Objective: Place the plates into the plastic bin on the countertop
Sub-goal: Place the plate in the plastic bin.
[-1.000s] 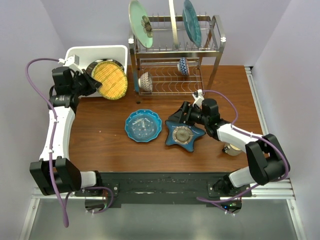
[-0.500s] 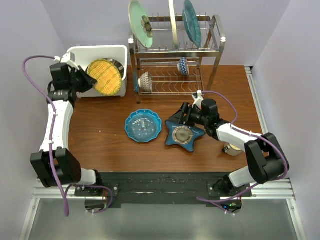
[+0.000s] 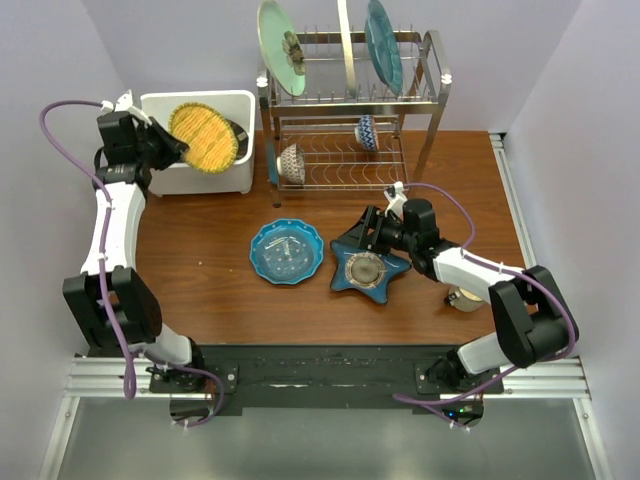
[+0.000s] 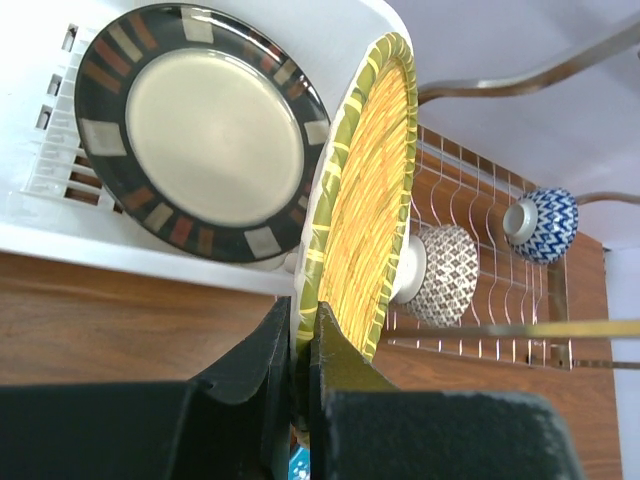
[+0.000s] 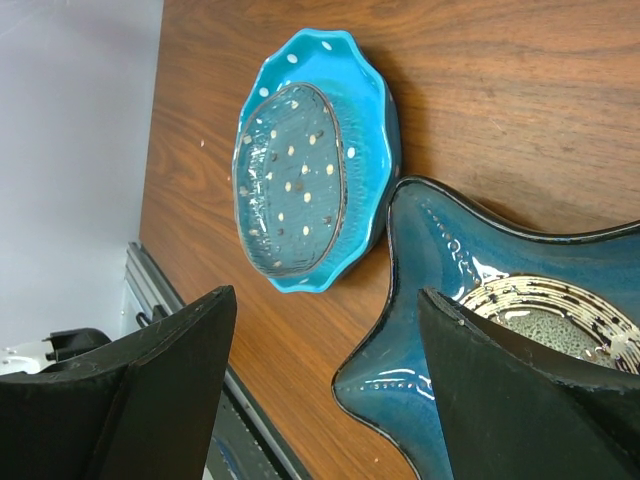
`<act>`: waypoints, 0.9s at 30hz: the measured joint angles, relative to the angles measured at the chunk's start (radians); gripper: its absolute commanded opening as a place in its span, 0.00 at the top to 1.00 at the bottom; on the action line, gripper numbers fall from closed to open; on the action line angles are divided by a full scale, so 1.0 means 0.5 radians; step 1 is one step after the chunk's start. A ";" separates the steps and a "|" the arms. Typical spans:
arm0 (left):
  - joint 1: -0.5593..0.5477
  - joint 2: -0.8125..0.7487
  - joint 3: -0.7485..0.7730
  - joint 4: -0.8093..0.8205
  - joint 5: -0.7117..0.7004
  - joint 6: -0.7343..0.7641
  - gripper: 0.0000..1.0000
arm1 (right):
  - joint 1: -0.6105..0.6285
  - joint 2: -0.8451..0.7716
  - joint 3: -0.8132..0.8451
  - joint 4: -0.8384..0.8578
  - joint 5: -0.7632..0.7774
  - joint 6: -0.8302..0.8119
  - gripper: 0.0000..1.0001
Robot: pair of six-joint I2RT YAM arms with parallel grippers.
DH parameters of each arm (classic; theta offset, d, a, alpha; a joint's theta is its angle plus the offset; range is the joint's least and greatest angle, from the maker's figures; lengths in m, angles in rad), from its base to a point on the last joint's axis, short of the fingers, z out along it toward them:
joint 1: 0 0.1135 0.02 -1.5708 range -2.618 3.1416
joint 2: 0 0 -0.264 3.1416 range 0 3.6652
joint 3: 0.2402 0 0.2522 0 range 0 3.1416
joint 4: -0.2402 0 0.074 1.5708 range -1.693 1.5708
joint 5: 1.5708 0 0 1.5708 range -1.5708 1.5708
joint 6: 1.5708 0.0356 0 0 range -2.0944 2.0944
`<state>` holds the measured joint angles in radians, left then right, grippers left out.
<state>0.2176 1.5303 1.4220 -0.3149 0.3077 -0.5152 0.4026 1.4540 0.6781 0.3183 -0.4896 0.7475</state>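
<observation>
The left gripper (image 4: 305,345) is pinched narrow on the lower rim of the orange plate (image 4: 365,200). It holds the plate on edge and tilted above the bin (image 3: 195,180), which sits at the far left of the table (image 3: 200,290). The striped plate (image 4: 205,130) stands leaning inside the bin. The step in hand looks like the drop-off.

To do it well, the arm should lower the orange plate until its rim is inside the bin's walls. It should then lean the plate against the striped plate, and only then open the gripper. Letting go from this height and angle could chip either plate, or send the orange one over the near wall. The plate should also stay away from the rack (image 3: 350,150), just right of the bin.

The right gripper (image 3: 372,228) stands wide and holds nothing. It sits low at the far-left tip of the star plate (image 3: 368,268), with the blue plate (image 3: 287,251) just beside.

The top view places the orange plate over the bin but hides most of the striped plate behind it. The left wrist view shows that plate's whole face, the pinch on the rim, and two bowls (image 4: 440,270) in the rack. The right wrist view shows a star tip lying between the spread fingers. Whether those fingers touch the table cannot be told.
</observation>
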 measured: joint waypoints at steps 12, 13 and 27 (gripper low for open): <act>0.018 0.378 0.389 0.034 -0.008 -0.122 1.00 | -0.005 -0.021 -0.038 -0.012 0.001 -0.001 0.23; 0.020 0.401 0.414 0.034 -0.015 -0.136 1.00 | -0.006 -0.026 -0.049 -0.013 0.001 -0.001 0.23; 0.032 0.676 0.540 0.035 -0.050 -0.194 1.00 | -0.009 -0.073 -0.081 -0.021 0.001 -0.002 0.23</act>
<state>0.2337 1.8683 1.6920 -0.2974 0.2825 -0.6121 0.3981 1.4174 0.6376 0.3080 -0.4892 0.7467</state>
